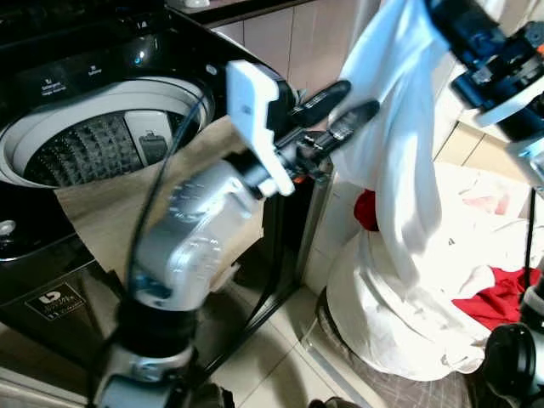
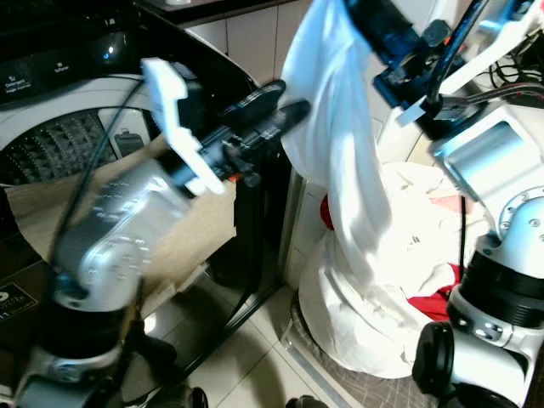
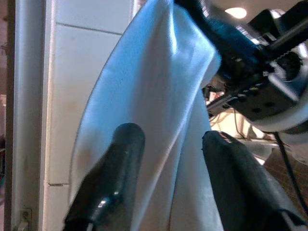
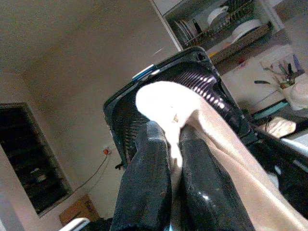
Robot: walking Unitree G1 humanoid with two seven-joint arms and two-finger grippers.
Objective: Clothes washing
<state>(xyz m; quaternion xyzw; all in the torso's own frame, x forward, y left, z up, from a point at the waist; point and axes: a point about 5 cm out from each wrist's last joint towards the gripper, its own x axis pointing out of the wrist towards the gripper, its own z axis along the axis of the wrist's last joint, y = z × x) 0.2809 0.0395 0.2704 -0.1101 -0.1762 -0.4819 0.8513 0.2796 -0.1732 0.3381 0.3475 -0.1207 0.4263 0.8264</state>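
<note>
My right gripper (image 1: 438, 17) is raised high and shut on the top of a long white garment (image 1: 395, 153), which hangs down into the laundry pile below. The right wrist view shows white cloth pinched between the shut fingers (image 4: 149, 163). My left gripper (image 1: 353, 104) reaches across from the left, open, its tips at the hanging garment's edge. In the left wrist view the white garment (image 3: 159, 96) hangs just past the spread fingers (image 3: 120, 163). The top-load washing machine (image 1: 51, 127) stands at the left with its drum (image 1: 93, 149) open.
A beige cloth (image 1: 102, 212) is draped over the washer's front rim. At the lower right a basket (image 1: 374, 382) holds white laundry and a red garment (image 1: 497, 297). Tiled wall and cabinet panels stand behind; tiled floor lies below.
</note>
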